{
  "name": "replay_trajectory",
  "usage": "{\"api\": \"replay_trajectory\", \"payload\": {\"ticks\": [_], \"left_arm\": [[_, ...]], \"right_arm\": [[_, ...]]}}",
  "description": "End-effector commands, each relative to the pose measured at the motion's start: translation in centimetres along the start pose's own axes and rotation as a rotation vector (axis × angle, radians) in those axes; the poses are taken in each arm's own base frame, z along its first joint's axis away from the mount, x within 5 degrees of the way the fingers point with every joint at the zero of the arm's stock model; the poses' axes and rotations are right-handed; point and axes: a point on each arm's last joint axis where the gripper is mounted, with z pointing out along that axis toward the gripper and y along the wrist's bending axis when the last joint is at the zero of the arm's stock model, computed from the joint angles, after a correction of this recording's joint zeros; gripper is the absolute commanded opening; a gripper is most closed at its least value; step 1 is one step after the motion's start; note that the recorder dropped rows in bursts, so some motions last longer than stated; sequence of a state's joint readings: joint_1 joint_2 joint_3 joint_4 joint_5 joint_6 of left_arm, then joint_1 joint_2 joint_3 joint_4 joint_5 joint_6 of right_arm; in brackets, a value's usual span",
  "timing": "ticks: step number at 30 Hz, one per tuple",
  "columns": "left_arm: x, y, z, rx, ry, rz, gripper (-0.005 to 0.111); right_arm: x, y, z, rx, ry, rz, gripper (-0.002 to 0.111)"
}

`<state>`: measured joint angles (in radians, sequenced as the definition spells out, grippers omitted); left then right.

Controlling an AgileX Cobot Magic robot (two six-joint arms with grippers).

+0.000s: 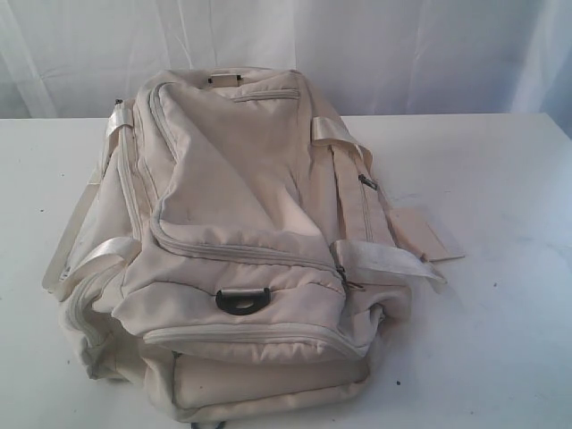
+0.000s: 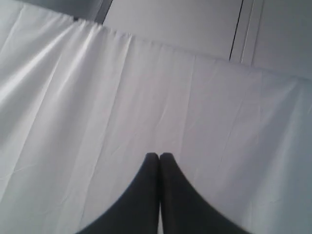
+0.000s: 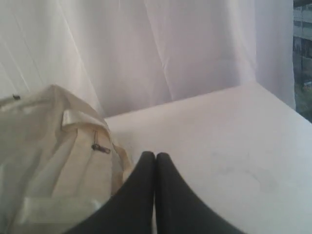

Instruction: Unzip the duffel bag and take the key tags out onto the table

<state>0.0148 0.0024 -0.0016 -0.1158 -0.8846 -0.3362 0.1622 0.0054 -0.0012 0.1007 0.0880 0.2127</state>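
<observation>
Duffel bag (image 1: 241,223) lies on the middle of the white counter (image 1: 500,313) with every visible zip closed and no key tags in sight, both arms' jaws pressed shut, empty and clear of it, the whole job apparently ahead.

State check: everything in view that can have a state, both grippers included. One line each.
duffel bag: lying on the table, every visible zip closed
black D-ring: lying flat against the bag's flap
paper tag: flat on the table, at the bag's side
key tags: none in view
left gripper: shut, empty, facing the curtain
right gripper: shut, empty
</observation>
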Motion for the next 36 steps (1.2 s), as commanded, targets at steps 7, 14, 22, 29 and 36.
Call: {"api": "replay_trajectory", "payload": {"ticks": [7,14,22,29,36], "left_arm": [[-1.5,-0.5,0.7,0.013,-0.054,-0.228,0.0],[-3.2,-2.9,3.9,-0.005,0.636,0.261,0.0],[-2.6,-4.0,7.9,0.137,0.965,0.43,0.0],[1.8,-5.8,7.4,0.458,1.373,0.353,0.0],[5.3,-8.8,7.3,0.956,1.462,0.221,0.0]], "right_arm": [[-2.3,0.4,-0.3,-0.079,-0.249,0.245,0.0],[-2.5,1.3,0.7,-0.028,0.103,0.162,0.0],[-3.6,4.8,7.0,-0.13,0.608,-0.021,0.0],[-5.3,9.6,12.4,-0.443,0.979,-0.31,0.0],[-3.7,11.1,16.3,-0.501,1.038,-0.375,0.0]]}}
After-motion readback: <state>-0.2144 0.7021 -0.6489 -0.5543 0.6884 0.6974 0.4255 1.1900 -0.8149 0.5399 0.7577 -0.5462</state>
